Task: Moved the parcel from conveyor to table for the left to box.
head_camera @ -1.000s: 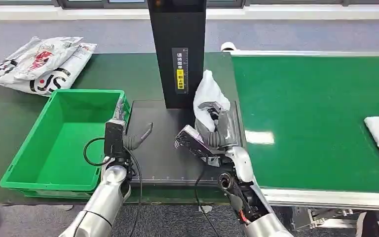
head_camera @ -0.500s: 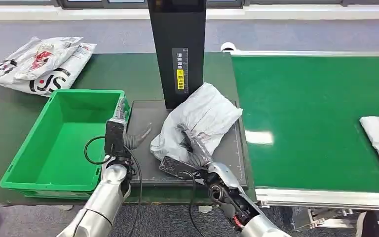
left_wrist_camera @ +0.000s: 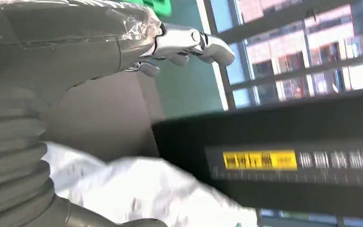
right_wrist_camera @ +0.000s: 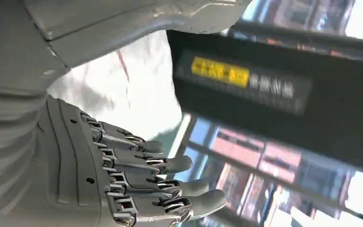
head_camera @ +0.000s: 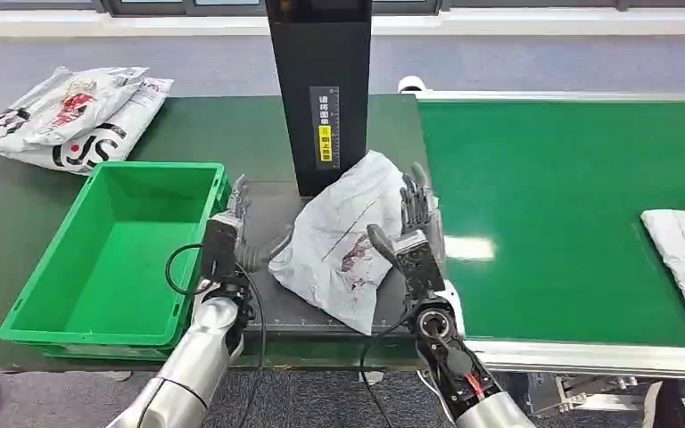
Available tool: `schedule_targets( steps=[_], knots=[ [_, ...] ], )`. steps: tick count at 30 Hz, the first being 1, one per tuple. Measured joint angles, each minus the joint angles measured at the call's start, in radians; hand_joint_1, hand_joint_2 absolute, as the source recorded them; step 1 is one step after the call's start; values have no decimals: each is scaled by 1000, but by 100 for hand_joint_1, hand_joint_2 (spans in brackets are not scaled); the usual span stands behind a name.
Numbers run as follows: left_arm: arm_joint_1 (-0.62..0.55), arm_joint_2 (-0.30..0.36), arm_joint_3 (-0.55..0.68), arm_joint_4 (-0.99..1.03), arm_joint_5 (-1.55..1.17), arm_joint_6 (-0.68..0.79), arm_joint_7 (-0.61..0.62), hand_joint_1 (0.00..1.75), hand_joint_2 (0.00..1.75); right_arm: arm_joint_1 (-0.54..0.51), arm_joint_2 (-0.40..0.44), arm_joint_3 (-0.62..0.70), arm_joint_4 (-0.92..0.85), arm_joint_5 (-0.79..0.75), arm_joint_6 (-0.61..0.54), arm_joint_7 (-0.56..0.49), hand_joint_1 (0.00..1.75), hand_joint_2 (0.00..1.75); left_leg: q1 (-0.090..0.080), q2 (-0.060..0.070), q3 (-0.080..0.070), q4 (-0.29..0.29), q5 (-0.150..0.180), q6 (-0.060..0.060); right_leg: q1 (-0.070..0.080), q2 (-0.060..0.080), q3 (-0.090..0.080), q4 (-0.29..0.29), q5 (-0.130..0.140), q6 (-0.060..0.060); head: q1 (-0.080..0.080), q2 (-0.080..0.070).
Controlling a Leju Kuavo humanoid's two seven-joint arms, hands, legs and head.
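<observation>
The parcel [head_camera: 343, 241] lies on the table, both hands spread and empty. It looks soft, light; the left hand [head_camera: 232, 234] might best pinch its near-left edge, right hand [head_camera: 417, 234] alongside.

The head view looks forward and down from high on the robot's body, with both arms entering from the lower edge and the table [head_camera: 18, 205] and conveyor [head_camera: 580, 178] spread across the middle of the frame. The left wrist view sits close behind the left hand [left_wrist_camera: 52, 56], turned on its side. The right wrist view sits just as close behind the right hand [right_wrist_camera: 99, 161]. All three views share the black post [head_camera: 319, 89] with its yellow label and the white parcel [head_camera: 339, 241].
</observation>
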Motion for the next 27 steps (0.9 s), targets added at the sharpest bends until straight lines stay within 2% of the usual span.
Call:
schedule_targets(
  steps=[5,9,14,19,20,25,27],
  knots=[
    [1,-3,-29,-1,-26,-31,24,0,175,5,-11,-39,-29,-29,-34,-19,0,175,-1,0,0,0,0,0,0,0,0,0,0,0,0,0],
    [9,-3,-106,11,-156,-72,90,0,175,-9,-18,-89,-27,-51,-69,-18,0,175,-1,-1,0,0,0,0,0,-1,0,0,0,0,0,0],
    [-14,-3,-227,137,-372,-62,199,0,175,-61,-24,-132,15,-68,-56,-16,0,175,-1,0,0,0,0,0,-1,0,0,0,0,0,0,0],
    [-42,-3,-270,213,-412,-54,218,0,175,-78,-24,-141,36,-68,-54,-13,0,175,-1,0,0,0,0,0,-1,0,0,0,0,0,0,0],
    [-50,-3,-275,225,-433,-54,246,175,175,-79,-24,-141,40,-66,-53,-12,0,175,-1,0,0,0,0,0,-1,0,0,0,0,0,0,0],
    [-136,9,-376,343,-647,-167,472,175,175,-80,-21,-140,46,-36,-33,-2,0,175,-1,-4,3,0,0,0,0,-4,6,0,-1,0,0,0],
    [-177,18,-401,371,-661,-198,495,175,175,-80,-14,-138,45,-12,-36,19,0,175,-1,-4,7,-1,-1,1,-1,-4,10,0,-2,1,0,0]
  ],
)
